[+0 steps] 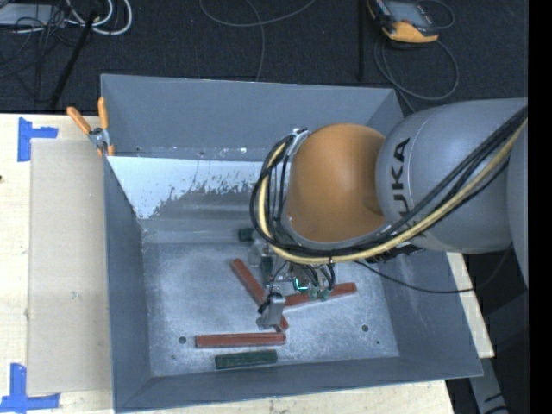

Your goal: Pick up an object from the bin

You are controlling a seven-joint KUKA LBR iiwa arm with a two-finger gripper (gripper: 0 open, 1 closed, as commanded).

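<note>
My gripper [274, 310] reaches down near the middle of the bin floor, below the orange cover, with its tip down among crossed reddish-brown sticks. One short stick [248, 283] slants from upper left toward the gripper. Another stick [332, 293] pokes out to the right of it. A longer reddish-brown stick [239, 340] lies flat just below the gripper. A dark green bar [246, 360] lies by the bin's front wall.
A small dark piece [247, 233] sits near the back of the floor, partly behind the cables. The arm and its orange cover hide the bin's right middle part.
</note>
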